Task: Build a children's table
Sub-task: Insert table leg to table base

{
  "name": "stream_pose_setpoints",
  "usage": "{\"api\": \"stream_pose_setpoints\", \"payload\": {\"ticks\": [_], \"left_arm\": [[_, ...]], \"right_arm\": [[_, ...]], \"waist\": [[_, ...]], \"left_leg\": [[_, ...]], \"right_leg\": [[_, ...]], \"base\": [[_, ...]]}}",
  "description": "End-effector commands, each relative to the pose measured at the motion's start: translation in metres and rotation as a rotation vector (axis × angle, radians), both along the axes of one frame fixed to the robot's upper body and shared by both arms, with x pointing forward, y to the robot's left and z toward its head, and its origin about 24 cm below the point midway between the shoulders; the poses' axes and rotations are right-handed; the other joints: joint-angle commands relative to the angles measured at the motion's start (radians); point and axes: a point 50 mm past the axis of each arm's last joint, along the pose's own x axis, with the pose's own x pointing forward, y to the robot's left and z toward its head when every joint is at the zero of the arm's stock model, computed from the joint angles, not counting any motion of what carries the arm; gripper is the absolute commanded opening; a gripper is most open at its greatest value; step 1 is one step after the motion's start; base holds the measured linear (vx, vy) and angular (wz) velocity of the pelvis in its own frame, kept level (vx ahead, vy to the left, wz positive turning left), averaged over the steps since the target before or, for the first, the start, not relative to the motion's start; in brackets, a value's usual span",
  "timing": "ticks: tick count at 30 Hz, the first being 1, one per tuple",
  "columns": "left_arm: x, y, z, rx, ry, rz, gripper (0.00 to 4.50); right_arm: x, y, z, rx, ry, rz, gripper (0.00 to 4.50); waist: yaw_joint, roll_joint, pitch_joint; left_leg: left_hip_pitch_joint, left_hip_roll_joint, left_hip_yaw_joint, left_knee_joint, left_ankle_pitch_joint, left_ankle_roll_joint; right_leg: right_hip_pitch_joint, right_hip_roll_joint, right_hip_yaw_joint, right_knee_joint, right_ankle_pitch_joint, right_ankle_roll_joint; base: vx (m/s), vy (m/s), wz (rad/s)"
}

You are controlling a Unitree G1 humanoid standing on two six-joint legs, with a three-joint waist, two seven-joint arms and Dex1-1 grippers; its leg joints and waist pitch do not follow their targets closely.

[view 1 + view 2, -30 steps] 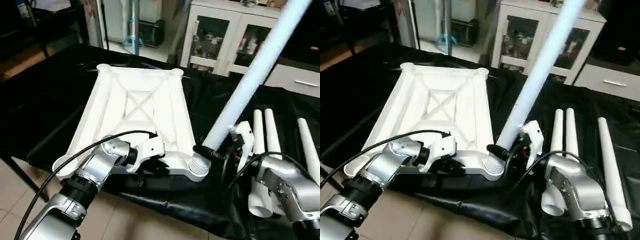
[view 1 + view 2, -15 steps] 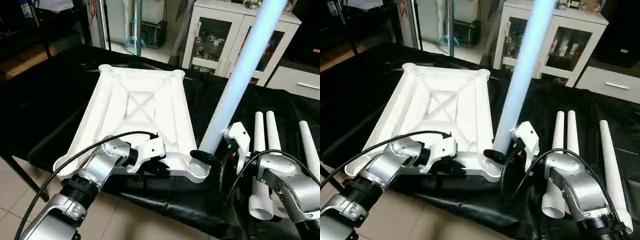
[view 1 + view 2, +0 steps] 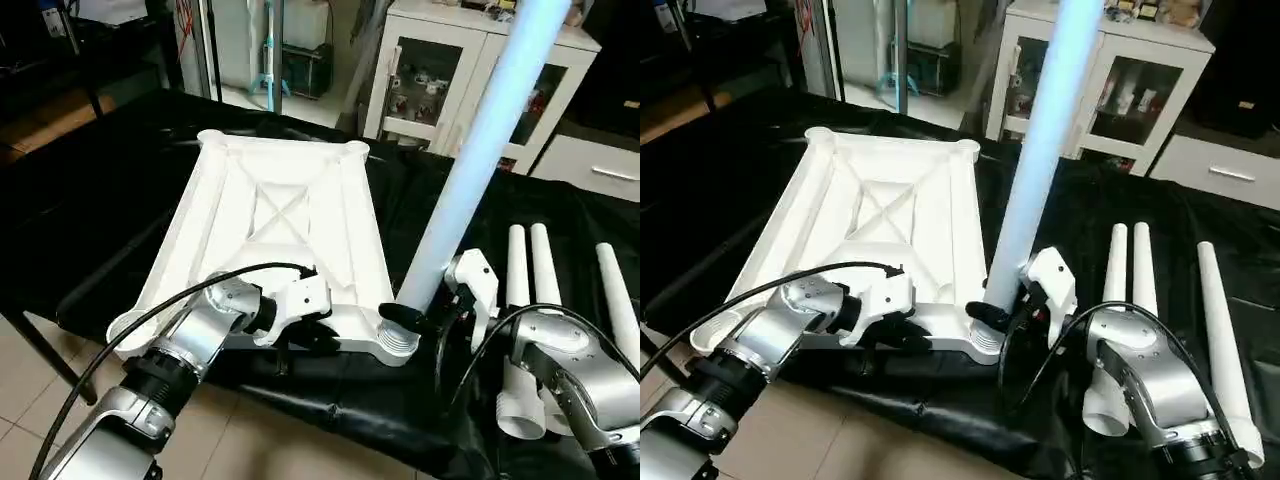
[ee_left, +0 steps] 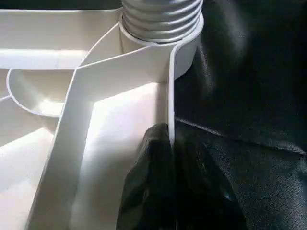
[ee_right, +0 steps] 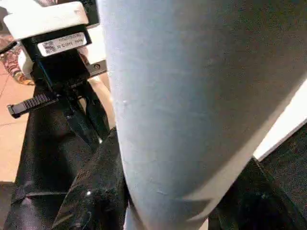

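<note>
Left eye view: a large white plastic rectangular table top [image 3: 280, 240] lies ribbed underside up on the black-covered work table [image 3: 90, 210]. The left gripper [image 4: 169, 158] pinches its near rim wall, fingers clamped narrowly. The right gripper [image 3: 420, 322] grips a long white tapered tube leg [image 3: 480, 150] standing in the threaded near corner socket [image 3: 398, 342]. Three more white tube legs [image 3: 530, 290] lie just beside.
</note>
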Motion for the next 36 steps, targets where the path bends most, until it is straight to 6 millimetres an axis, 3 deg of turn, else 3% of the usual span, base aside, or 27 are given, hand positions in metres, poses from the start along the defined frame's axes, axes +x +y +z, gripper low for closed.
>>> {"api": "stream_pose_setpoints", "payload": {"ticks": [1,9,11,15,24,28,31,32,33,34,35,36], "left_arm": [[-0.004,0.009,-0.014,0.022,0.053,0.035,0.00],[-0.004,0.011,-0.013,0.027,0.053,0.034,0.00],[-0.003,0.011,-0.013,0.027,0.053,0.034,0.00],[-0.003,0.011,-0.013,0.027,0.054,0.033,0.00],[-0.002,0.010,-0.012,0.023,0.040,0.042,0.00],[0.005,0.010,-0.010,0.003,0.001,0.122,0.00],[0.013,0.004,-0.005,-0.026,-0.019,0.233,0.00],[0.015,0.002,-0.003,-0.032,-0.019,0.249,0.00],[0.017,-0.005,0.000,-0.048,-0.018,0.285,0.00],[0.018,-0.009,0.002,-0.055,-0.016,0.302,0.00],[0.018,-0.012,0.003,-0.057,-0.015,0.309,0.00],[0.019,-0.017,0.005,-0.058,-0.019,0.321,0.00]], "right_arm": [[-0.025,-0.022,-0.061,-0.125,0.273,-0.123,1.85],[-0.029,-0.023,-0.072,-0.106,0.294,-0.184,1.85],[-0.029,-0.023,-0.073,-0.107,0.295,-0.191,1.85],[-0.028,-0.026,-0.074,-0.111,0.294,-0.211,1.85],[-0.022,-0.025,-0.069,-0.111,0.262,-0.219,1.85],[-0.011,-0.030,-0.070,-0.128,0.230,-0.358,1.85],[0.004,-0.038,-0.072,-0.146,0.198,-0.574,1.84],[0.006,-0.039,-0.073,-0.154,0.192,-0.607,1.84],[0.012,-0.041,-0.074,-0.176,0.178,-0.688,1.84],[0.015,-0.040,-0.075,-0.179,0.172,-0.730,1.84],[0.017,-0.038,-0.075,-0.178,0.169,-0.750,1.84],[0.021,-0.036,-0.076,-0.186,0.171,-0.789,1.84]], "waist": [[-0.007,-0.002,0.001],[-0.017,0.000,0.004],[-0.020,0.000,0.004],[-0.019,-0.001,0.004],[-0.020,0.000,0.007],[-0.031,0.002,0.010],[-0.050,0.004,0.012],[-0.059,0.013,0.012],[-0.066,0.013,0.012],[-0.079,0.023,0.011],[-0.080,0.029,0.010],[-0.092,0.034,0.015]], "left_leg": [[0.011,0.103,-0.061,-0.081,-0.424,-0.024],[0.018,0.102,-0.073,-0.084,-0.532,-0.049],[0.018,0.103,-0.074,-0.086,-0.545,-0.053],[0.018,0.103,-0.072,-0.086,-0.540,-0.049],[0.019,0.103,-0.075,-0.086,-0.560,-0.050],[0.019,0.099,-0.082,-0.086,-0.599,-0.062],[0.016,0.097,-0.096,-0.089,-0.664,-0.082],[0.018,0.097,-0.103,-0.091,-0.701,-0.093],[0.018,0.098,-0.105,-0.094,-0.726,-0.101],[0.010,0.100,-0.115,-0.107,-0.776,-0.120],[0.006,0.103,-0.117,-0.114,-0.799,-0.129],[-0.004,0.102,-0.115,-0.135,-0.877,-0.149]], "right_leg": [[-0.015,-0.123,0.076,-0.112,-0.522,-0.062],[-0.024,-0.124,0.071,-0.126,-0.635,-0.029],[-0.025,-0.123,0.072,-0.125,-0.622,-0.031],[-0.027,-0.123,0.075,-0.124,-0.596,-0.039],[-0.031,-0.125,0.074,-0.130,-0.637,-0.030],[-0.033,-0.126,0.066,-0.134,-0.687,-0.021],[-0.028,-0.124,0.048,-0.141,-0.727,-0.008],[-0.023,-0.121,0.037,-0.141,-0.711,-0.010],[-0.022,-0.117,0.032,-0.142,-0.690,-0.013],[-0.008,-0.108,0.022,-0.130,-0.601,-0.029],[0.001,-0.105,0.022,-0.121,-0.545,-0.040],[0.003,-0.090,0.018,-0.103,-0.448,-0.058]], "base": [[0.000,0.000,0.00],[0.000,0.000,0.00],[0.000,0.000,0.00],[0.000,0.000,0.00],[0.000,0.000,0.00],[0.000,0.000,0.00],[-0.017,0.010,-0.05],[-0.059,0.037,-0.15],[-0.059,0.037,-0.15],[-0.056,0.048,-0.15],[-0.047,0.050,-0.14],[-0.047,0.050,-0.14]]}}
